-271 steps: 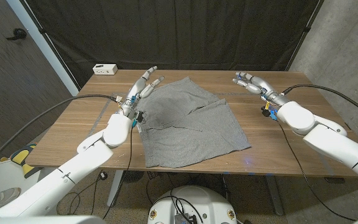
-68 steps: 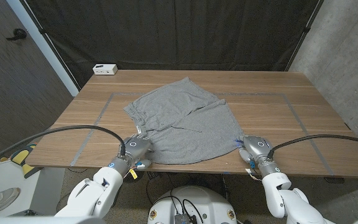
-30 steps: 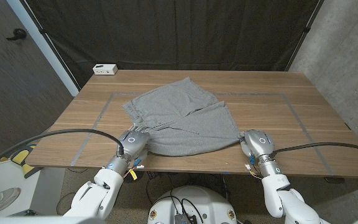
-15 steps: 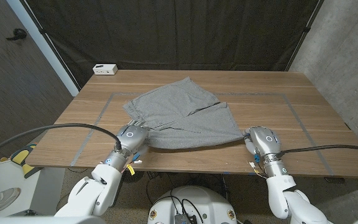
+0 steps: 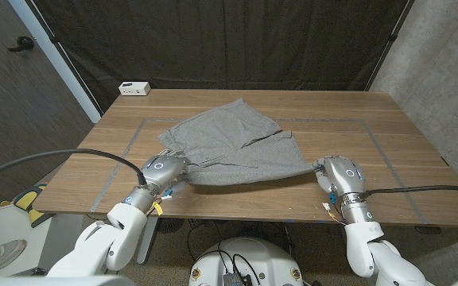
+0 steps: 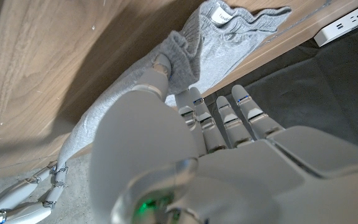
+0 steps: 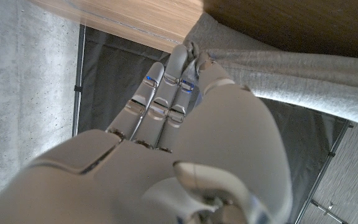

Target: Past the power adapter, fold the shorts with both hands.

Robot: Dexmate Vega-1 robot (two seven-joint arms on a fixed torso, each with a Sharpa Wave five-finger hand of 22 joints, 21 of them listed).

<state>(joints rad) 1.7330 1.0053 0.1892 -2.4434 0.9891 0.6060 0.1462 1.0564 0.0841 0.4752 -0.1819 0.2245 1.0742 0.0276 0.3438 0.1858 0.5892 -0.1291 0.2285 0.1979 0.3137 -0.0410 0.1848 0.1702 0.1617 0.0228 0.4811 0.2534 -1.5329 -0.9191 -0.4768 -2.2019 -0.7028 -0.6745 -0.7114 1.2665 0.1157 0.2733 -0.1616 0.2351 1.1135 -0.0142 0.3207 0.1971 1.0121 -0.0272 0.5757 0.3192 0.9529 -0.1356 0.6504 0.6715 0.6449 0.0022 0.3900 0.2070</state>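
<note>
Hands hold the gray shorts (image 5: 233,143) by the near edge. Left hand (image 5: 163,170) pinches one near corner, and right hand (image 5: 339,174) pinches the other. The cloth is pulled up between them over the wooden table (image 5: 388,135). A small white tag (image 6: 221,17) is on the waistband; its words are too small to read. The white power adapter (image 5: 134,88) lies at the far corner, well apart from the shorts.

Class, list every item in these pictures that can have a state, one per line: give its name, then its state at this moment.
shorts: spread on the table, near hem lifted at both corners
left robot hand: pinching the shorts' near left corner
right robot hand: pinching the shorts' near right corner
power adapter: lying at the table's far left corner, untouched
table: wooden, bearing the shorts and adapter
</note>
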